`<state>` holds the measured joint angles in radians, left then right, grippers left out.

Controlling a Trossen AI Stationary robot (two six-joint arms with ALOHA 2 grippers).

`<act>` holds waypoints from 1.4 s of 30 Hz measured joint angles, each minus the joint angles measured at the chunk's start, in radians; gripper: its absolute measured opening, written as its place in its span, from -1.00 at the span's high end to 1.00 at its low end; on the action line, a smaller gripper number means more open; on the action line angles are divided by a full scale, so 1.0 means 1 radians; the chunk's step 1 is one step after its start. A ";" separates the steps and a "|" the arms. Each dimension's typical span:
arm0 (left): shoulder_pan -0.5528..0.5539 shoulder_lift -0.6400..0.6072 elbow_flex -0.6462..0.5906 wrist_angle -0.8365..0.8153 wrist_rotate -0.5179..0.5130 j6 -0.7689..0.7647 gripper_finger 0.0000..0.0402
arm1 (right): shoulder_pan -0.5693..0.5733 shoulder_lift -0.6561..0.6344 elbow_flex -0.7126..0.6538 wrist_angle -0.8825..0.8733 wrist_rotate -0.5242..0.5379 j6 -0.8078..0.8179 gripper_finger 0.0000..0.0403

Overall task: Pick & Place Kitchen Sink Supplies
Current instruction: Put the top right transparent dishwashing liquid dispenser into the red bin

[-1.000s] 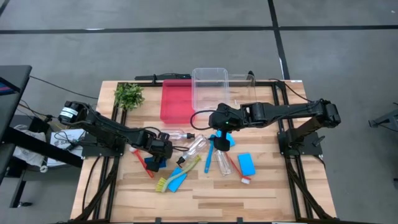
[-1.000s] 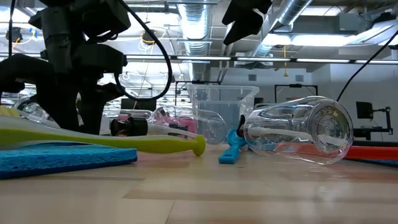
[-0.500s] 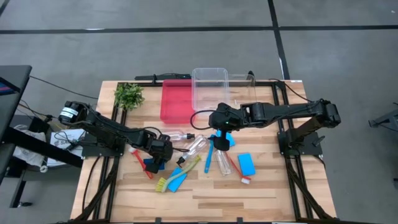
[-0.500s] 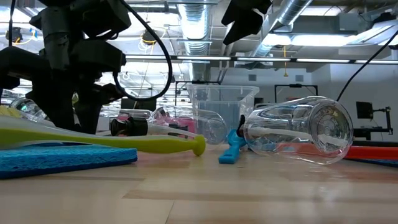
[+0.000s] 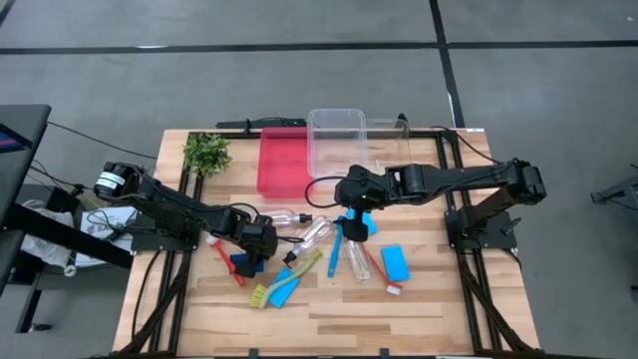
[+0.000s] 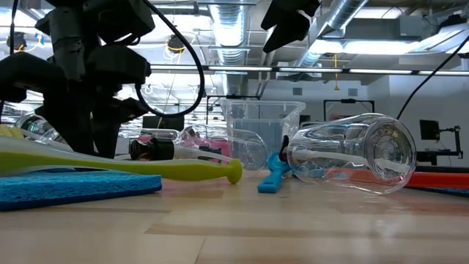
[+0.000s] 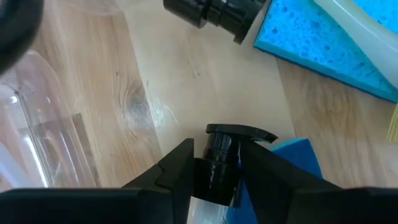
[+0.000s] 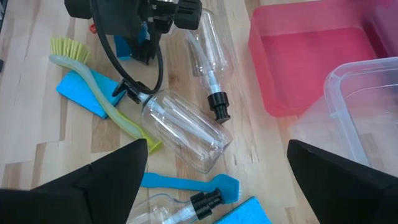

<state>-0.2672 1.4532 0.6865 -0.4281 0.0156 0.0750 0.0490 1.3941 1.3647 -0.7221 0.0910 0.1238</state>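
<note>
The left gripper (image 7: 216, 163)'s fingers (image 7: 177, 167) are pressing on both sides of a small bottle's black cap (image 7: 225, 146), low in the left wrist picture. A blue sponge (image 7: 323, 38) is lying at the upper right there. The right gripper (image 5: 360, 221) is hanging near the middle of the high picture, fingers spread wide, holding nothing, over the other bottles (image 5: 314, 232) and brushes (image 5: 335, 250).

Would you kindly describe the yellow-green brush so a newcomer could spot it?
Start at the red tray; in the high view the yellow-green brush lies below it, slanting across a blue sponge. It alone has a green handle and yellow bristles; neighbouring brushes are blue or red.
</note>
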 joint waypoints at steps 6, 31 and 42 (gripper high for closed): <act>-0.003 0.000 0.000 -0.001 0.042 0.030 0.33 | 0.002 0.000 0.000 -0.001 0.000 -0.003 -0.88; -0.011 0.086 0.000 0.130 0.134 0.108 0.19 | 0.001 0.000 0.000 -0.003 0.014 -0.002 -0.88; -0.011 0.086 0.000 0.130 0.134 0.104 0.29 | 0.001 0.000 0.000 -0.003 0.014 0.000 -0.88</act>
<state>-0.2787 1.5391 0.6861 -0.2981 0.1494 0.1787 0.0502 1.3941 1.3647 -0.7254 0.1055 0.1242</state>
